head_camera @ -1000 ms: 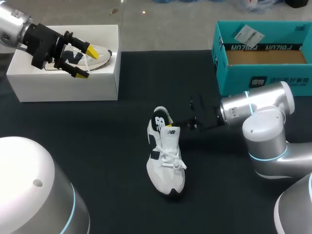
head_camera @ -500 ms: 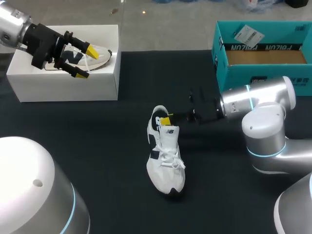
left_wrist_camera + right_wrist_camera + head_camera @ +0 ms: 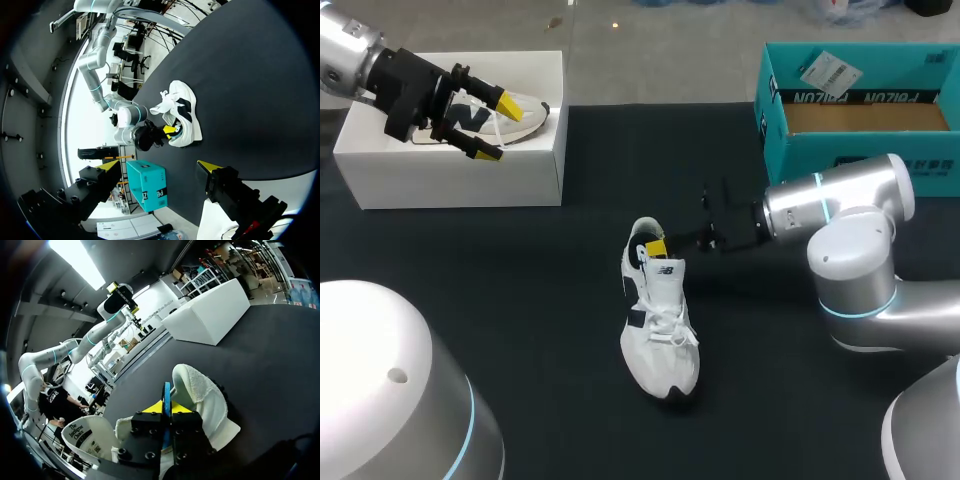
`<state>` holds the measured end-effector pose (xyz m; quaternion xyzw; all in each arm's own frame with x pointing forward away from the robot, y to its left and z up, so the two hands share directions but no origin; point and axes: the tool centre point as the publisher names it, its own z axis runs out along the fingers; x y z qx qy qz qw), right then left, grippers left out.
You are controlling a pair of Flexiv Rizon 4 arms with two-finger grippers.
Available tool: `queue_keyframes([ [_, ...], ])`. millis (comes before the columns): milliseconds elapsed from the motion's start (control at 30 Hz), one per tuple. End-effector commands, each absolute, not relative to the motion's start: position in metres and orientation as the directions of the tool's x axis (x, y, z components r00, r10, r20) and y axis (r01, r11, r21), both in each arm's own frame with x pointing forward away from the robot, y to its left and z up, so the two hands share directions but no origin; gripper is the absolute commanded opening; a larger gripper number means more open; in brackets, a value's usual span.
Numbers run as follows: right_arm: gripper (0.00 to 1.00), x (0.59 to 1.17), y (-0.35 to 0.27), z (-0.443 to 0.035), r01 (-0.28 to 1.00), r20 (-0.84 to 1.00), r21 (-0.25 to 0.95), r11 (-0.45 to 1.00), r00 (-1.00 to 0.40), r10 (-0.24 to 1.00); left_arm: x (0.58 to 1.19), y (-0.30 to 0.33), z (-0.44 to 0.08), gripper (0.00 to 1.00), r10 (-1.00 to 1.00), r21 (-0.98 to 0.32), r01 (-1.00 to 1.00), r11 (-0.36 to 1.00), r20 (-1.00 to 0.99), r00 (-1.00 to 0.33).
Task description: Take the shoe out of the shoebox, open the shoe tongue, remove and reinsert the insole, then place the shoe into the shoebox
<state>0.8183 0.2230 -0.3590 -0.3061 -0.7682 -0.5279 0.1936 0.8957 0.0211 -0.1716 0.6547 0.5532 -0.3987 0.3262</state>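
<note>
The table [image 3: 520, 300] is covered in flat black. At its far left stands a white box [image 3: 450, 180] with a second shoe [image 3: 530, 108] lying inside it. At the far right sits the teal shoebox [image 3: 860, 160], open, its brown cardboard floor bare.

The shoe [image 3: 665, 340] stands upright on its sole near the middle of the table, well apart from both boxes. Its toe points toward the near edge and its heel toward the far edge. It is white, with navy panels along the side and round the collar, white laces tied over the tongue, and a dark strip of sole showing under the toe. In the right wrist view the heel looks pale and coarse in texture.

The right gripper [image 3: 657, 247] comes in low from the right and sits at the mouth of the shoe by the heel. Its yellow tips are pressed close together, clamping a thin blue sheet seen edge-on, which by its place in the opening looks to be the insole [image 3: 166, 389]. The sheet rises just past the tips.

The left gripper [image 3: 498, 128] hangs above the white box over the second shoe, its fingers spread wide and grasping nothing
</note>
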Motion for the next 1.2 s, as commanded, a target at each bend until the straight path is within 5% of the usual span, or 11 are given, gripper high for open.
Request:
queue_keyframes([
  [33,0.0,0.809,0.225,-0.366,0.683,0.633,0.685,0.253,-0.73,0.258,0.896,0.021,-0.171,1.0,0.466,-0.014,0.984,-0.177,-0.882,0.071],
  [533,0.0,0.788,0.219,-0.376,0.703,0.661,0.659,0.269,-0.711,0.24,0.896,0.021,-0.171,1.0,0.466,-0.014,0.984,-0.177,-0.882,0.071],
  [600,0.5,0.79,0.22,-0.373,0.693,0.649,0.67,0.267,-0.721,0.241,0.896,0.021,-0.171,1.0,0.466,-0.014,0.984,-0.177,-0.882,0.071],
  [633,0.95,0.791,0.221,-0.37,0.688,0.644,0.676,0.265,-0.726,0.24,0.896,0.021,-0.171,1.0,0.466,-0.014,0.984,-0.177,-0.882,0.071],
  [667,1.0,0.792,0.222,-0.368,0.684,0.641,0.681,0.264,-0.73,0.239,0.896,0.021,-0.171,1.0,0.466,-0.014,0.984,-0.177,-0.882,0.071],
  [1200,1.0,0.804,0.223,-0.337,0.622,0.571,0.738,0.264,-0.783,0.249,0.896,0.021,-0.171,1.0,0.466,-0.014,0.984,-0.177,-0.882,0.071],
])
